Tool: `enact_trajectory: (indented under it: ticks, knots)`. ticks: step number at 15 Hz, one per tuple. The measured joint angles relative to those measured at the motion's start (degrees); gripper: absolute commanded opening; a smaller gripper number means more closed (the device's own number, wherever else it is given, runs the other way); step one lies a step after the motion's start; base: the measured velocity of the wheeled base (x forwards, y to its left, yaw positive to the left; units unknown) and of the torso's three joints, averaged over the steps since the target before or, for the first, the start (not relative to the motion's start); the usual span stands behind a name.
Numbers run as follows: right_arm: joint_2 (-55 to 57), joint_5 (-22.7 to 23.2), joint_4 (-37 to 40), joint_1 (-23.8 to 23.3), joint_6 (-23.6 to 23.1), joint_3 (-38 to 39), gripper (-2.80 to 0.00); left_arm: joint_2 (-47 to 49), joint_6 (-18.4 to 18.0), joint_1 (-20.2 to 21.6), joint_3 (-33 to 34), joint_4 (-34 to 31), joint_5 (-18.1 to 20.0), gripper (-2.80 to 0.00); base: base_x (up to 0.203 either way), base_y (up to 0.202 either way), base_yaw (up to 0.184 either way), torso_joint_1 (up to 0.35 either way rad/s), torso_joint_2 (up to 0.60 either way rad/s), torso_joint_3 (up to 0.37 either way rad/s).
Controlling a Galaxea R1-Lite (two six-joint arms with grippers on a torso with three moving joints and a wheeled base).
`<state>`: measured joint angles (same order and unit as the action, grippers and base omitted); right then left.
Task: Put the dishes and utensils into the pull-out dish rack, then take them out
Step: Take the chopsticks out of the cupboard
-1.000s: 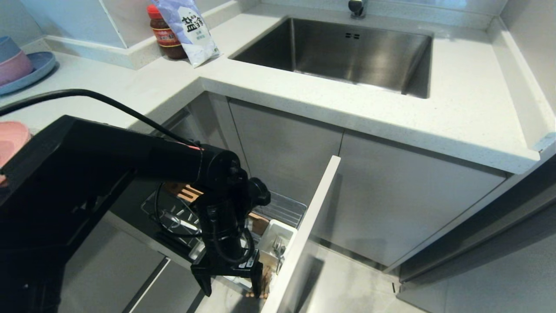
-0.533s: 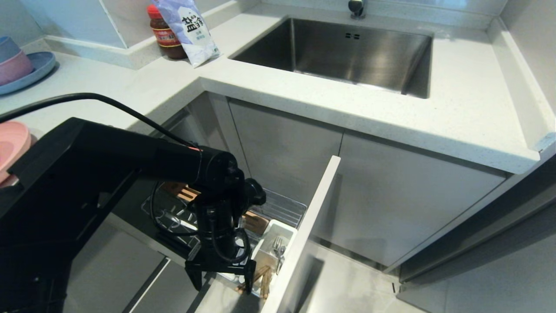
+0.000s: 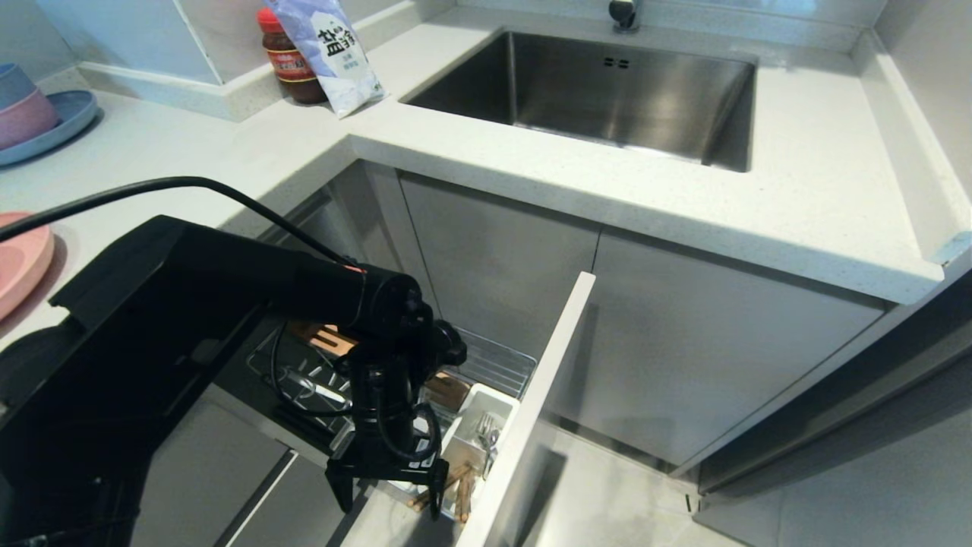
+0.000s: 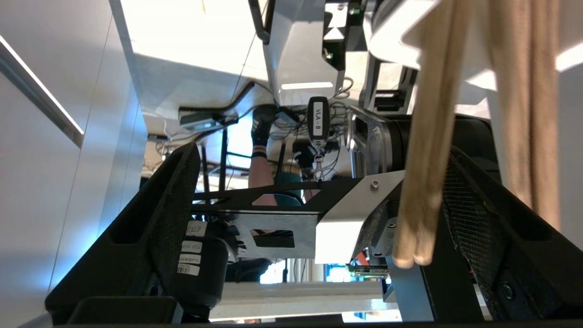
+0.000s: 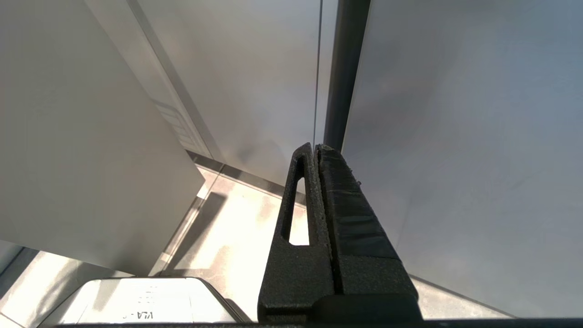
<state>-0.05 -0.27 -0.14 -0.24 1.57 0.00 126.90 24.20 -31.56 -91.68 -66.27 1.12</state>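
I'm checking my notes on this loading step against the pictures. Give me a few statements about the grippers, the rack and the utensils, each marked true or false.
1. The left gripper is open above the near end of the pull-out dish rack. True.
2. The chopsticks are clamped between the left gripper's fingers. False: the jaws stand wide apart, and the chopsticks lean in the white cutlery holder.
3. The fork stands in the cutlery holder. True.
4. The pink plate stands between the rack's prongs. False: it lies on the counter at the robot's left.
5. The right gripper is open. False: its fingers are pressed together.
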Motion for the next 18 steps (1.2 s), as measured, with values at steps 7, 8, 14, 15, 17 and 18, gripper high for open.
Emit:
enact_trajectory:
  ticks: [7,8,14,15,17,18]
  knots:
    - [0.0,0.0,-0.02,0.0,0.0,0.0,-2.8,3.47,-0.02,0.0,-2.15,-0.18,3.91,0.0,0.0,0.0,0.0,0.0,0.0,0.0]
    - [0.0,0.0,-0.02,0.0,0.0,0.0,-2.8,3.9,-0.01,0.0,-2.41,-0.14,4.14,0.0,0.0,0.0,0.0,0.0,0.0,0.0]
    - [0.0,0.0,-0.02,0.0,0.0,0.0,-2.8,5.41,0.0,0.0,-3.08,-0.16,4.25,0.0,0.0,0.0,0.0,0.0,0.0,0.0]
    - [0.0,0.01,-0.02,0.0,-0.01,0.0,-2.8,5.51,0.0,0.0,-3.11,-0.16,4.25,0.0,0.0,0.0,0.0,0.0,0.0,0.0]
    - [0.0,0.02,0.0,0.0,0.0,0.0,-2.8,5.59,0.07,0.0,-3.27,-0.17,4.23,0.0,0.0,0.0,0.0,0.0,0.0,0.0]
    - [0.0,0.02,-0.02,0.0,-0.01,0.0,-2.8,5.6,0.07,0.0,-3.33,-0.17,4.19,0.0,0.0,0.0,0.0,0.0,0.0,0.0]
